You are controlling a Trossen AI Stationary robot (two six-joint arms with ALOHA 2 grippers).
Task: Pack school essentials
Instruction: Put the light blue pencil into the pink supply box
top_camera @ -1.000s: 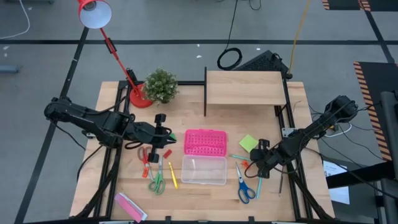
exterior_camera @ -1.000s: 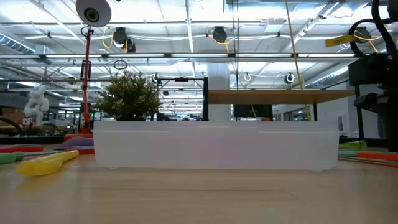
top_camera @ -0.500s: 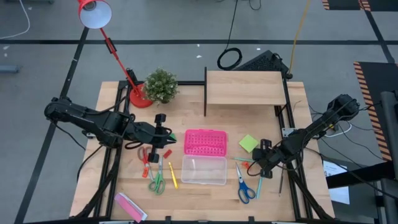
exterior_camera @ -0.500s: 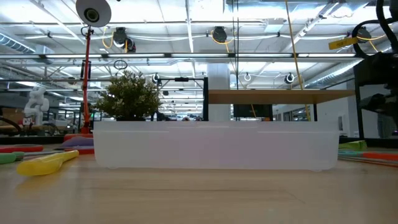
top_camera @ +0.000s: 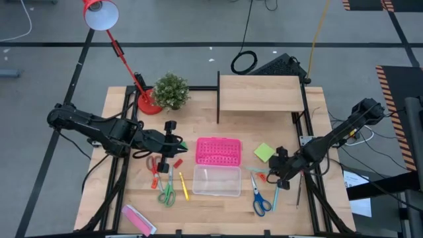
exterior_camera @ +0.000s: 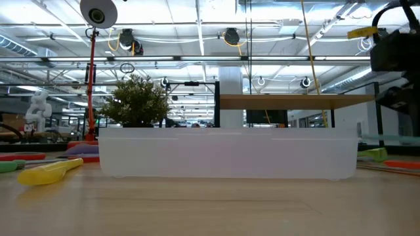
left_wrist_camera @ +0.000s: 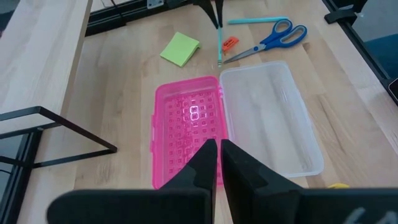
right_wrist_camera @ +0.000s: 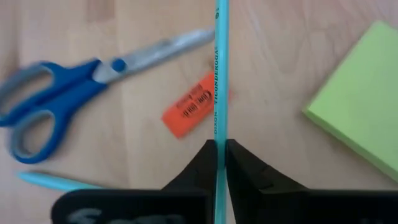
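Note:
My right gripper [right_wrist_camera: 219,146] is shut on a thin teal pencil [right_wrist_camera: 219,68] at the table's right, just right of the clear box [top_camera: 217,180]. The pencil stretches ahead of the fingers and passes over the orange eraser [right_wrist_camera: 191,113]. Blue-handled scissors [right_wrist_camera: 59,109], a second teal pen [right_wrist_camera: 59,181] and the lime-green note pad [right_wrist_camera: 360,102] lie flat around it. My left gripper [left_wrist_camera: 218,155] is shut on nothing and hangs over the left of the pink perforated lid [left_wrist_camera: 186,134]. Left of the box lie red scissors [top_camera: 154,165], green scissors [top_camera: 165,193] and a yellow pencil [top_camera: 183,186]. My right gripper pinches the teal pencil between its two fingers at a point on its shaft [right_wrist_camera: 219,138]. The pencil runs on straight ahead along the fingers. Its long free part stands over the eraser; whether its far tip touches the table does not show.
A potted plant [top_camera: 170,91] and a red desk lamp [top_camera: 99,14] stand at the far left, and a wooden shelf [top_camera: 261,92] at the far right. A flat pink packet [top_camera: 139,219] lies at the near left edge. The box hides most of the table in the low view.
My right gripper has gone up, now shut on the teal pencil; in the low view the arm stands clearly higher than a second ago.

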